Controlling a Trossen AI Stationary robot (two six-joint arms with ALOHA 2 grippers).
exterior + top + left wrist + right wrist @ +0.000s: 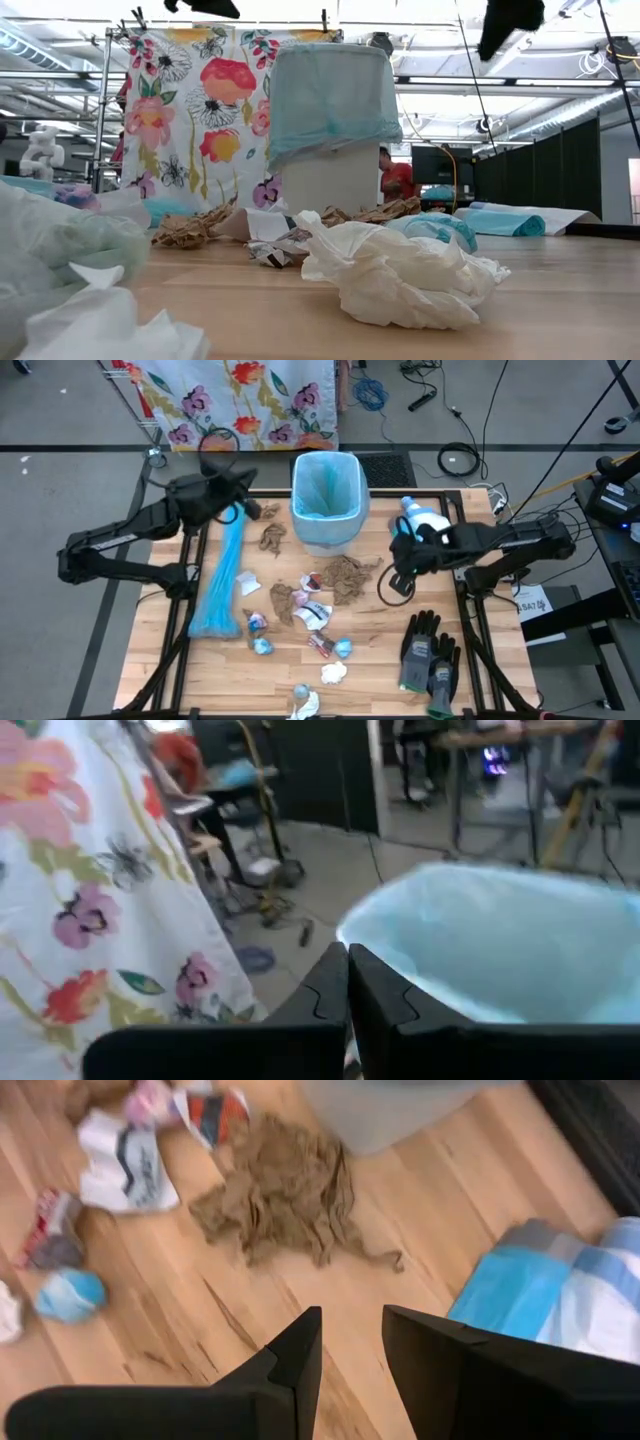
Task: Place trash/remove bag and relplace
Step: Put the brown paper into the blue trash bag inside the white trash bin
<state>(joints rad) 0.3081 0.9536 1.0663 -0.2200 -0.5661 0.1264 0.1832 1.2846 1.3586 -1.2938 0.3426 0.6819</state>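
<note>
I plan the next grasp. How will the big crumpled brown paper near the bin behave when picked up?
The brown paper looks thin and loosely crumpled, so probably light and floppy. It may squash flat under the right gripper and trail its twisted tail. Its flat, wrinkled shape makes rolling unlikely.

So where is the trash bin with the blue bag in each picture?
High view: the bin stands at the table's far edge, centre.
Low view: bin upright behind the scraps, centre.
Left wrist view: its blue-lined rim just beyond the shut left gripper.
Right wrist view: only its grey base at the picture's edge.
Shared landmark: the big brown paper wad near the bin.
</note>
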